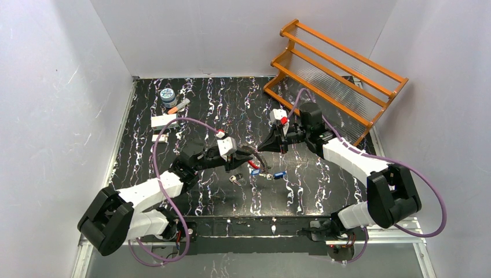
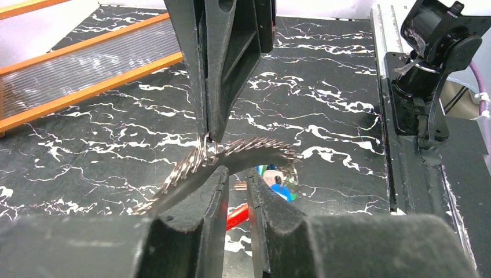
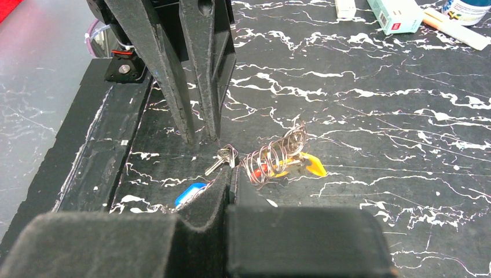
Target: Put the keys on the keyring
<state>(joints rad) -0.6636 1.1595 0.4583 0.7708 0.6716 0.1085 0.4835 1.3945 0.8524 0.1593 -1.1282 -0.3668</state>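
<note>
The keyring (image 1: 256,155) is a springy coil of silvery wire held well above the black marbled table, between the two grippers. My right gripper (image 1: 264,145) is shut on it partway along; in the left wrist view its fingertips (image 2: 209,139) pinch the coil (image 2: 255,147). My left gripper (image 2: 237,182) sits just under the coil, jaws a narrow gap apart with nothing in it. Red (image 2: 237,217) and blue tags (image 2: 281,182) show beyond. A silver key (image 3: 223,159) lies on the table below the left fingers (image 3: 188,130), beside a blue tag (image 3: 190,193) and a yellow tag (image 3: 315,165).
An orange wooden rack (image 1: 336,69) stands at the back right. A small jar (image 1: 168,97), a marker (image 1: 179,106) and white boxes (image 1: 164,120) sit at the back left. White walls close in the table on three sides.
</note>
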